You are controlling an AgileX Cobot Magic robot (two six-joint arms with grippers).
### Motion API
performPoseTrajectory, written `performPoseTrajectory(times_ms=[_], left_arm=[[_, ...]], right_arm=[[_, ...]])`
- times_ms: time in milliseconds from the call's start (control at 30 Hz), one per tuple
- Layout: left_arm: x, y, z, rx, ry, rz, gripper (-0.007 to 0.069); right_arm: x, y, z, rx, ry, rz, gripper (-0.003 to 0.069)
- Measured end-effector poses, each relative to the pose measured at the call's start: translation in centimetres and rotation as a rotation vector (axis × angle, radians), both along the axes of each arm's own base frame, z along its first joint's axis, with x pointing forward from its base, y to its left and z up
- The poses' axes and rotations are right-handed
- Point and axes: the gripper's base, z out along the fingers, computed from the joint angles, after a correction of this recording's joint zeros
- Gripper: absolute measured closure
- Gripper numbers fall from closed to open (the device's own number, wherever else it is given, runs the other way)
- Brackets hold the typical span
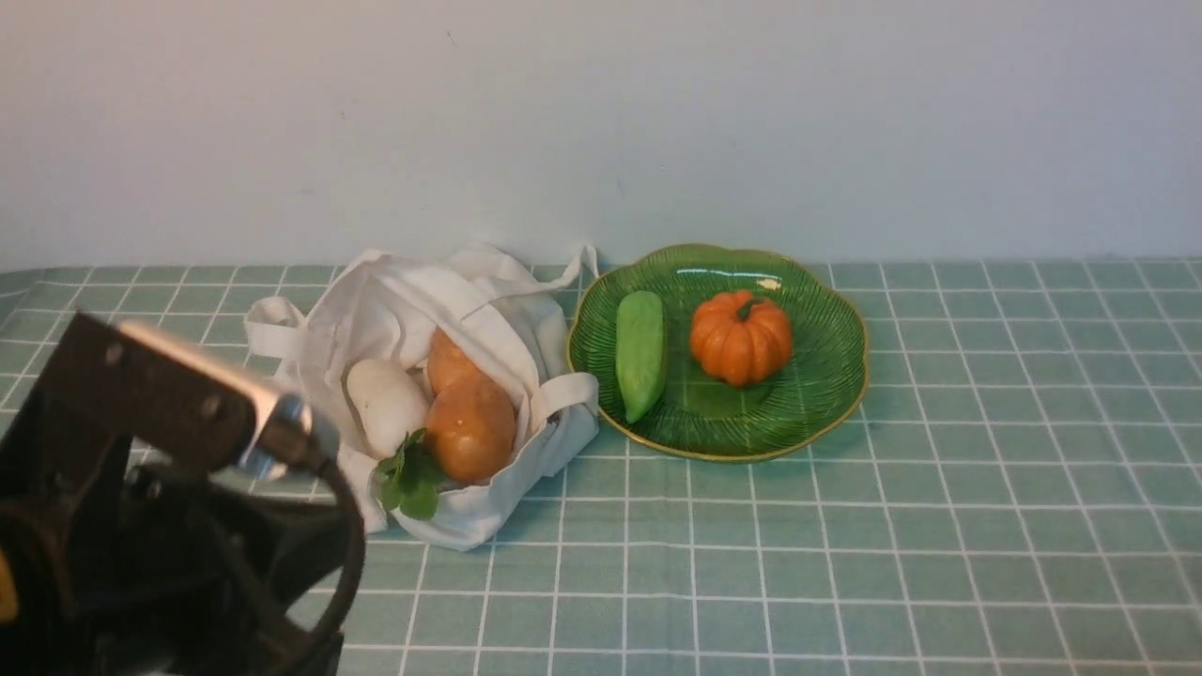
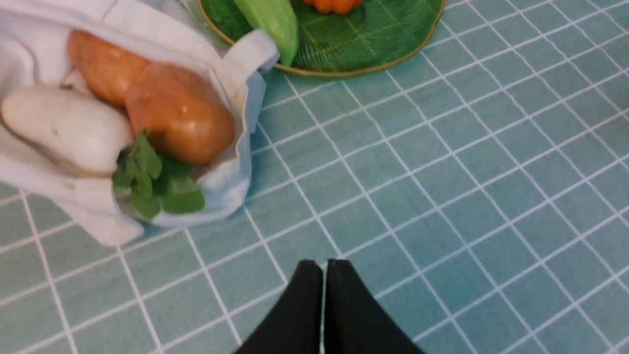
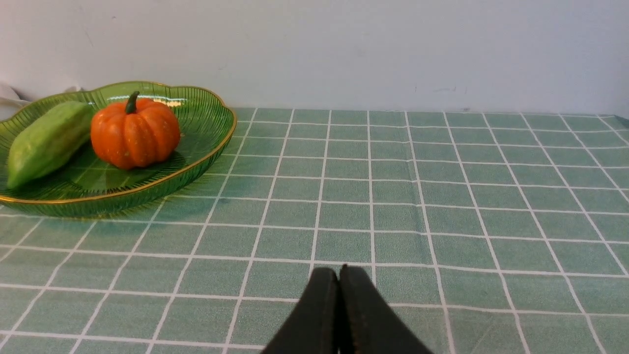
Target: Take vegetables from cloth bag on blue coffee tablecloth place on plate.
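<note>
Vegetables: two plated, three left in bag

Teal grid tablecloth (image 1: 939, 526) carries one dark green scalloped plate (image 1: 817, 310), right, with one pale green cucumber (image 1: 641, 352) and one orange pumpkin (image 1: 741, 336). One off-white cloth bag (image 1: 394, 291), left, holds two orange-brown potatoes (image 1: 470, 427) and one white radish (image 1: 385, 404). Black left gripper (image 2: 324, 268) and right gripper (image 3: 339, 273) have jaws pressed together, empty. Next, the left must spread and reach in.

Teal cloth (image 1: 845, 563) with white grid, off-white bag (image 1: 394, 300), dark green ribbed plate (image 1: 817, 310) with gold rim, pale green cucumber (image 1: 641, 352), orange pumpkin (image 1: 741, 336), white radish (image 1: 385, 404), orange-brown potatoes (image 1: 471, 427).
</note>
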Motion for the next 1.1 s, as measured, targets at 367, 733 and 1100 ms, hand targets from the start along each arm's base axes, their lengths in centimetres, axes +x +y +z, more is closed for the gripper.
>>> performPoseTrajectory(times_ms=[367, 733, 1100], left_arm=[[-1.5, 0.7, -2.8, 0.049, 0.096, -0.017, 0.0629], [-3.2, 2.8, -4.2, 0.044, -0.144, 0.04, 0.0629], [-6.6, 7.0, -10.3, 0.042, -0.426, 0.396, 0.0629]], right_arm=[[0.0, 0.0, 0.0, 0.0, 0.0, 0.0, 0.0676], [0.0, 0.0, 0.0, 0.0, 0.0, 0.0, 0.0676], [0.0, 0.0, 0.0, 0.0, 0.0, 0.0, 0.0676]])
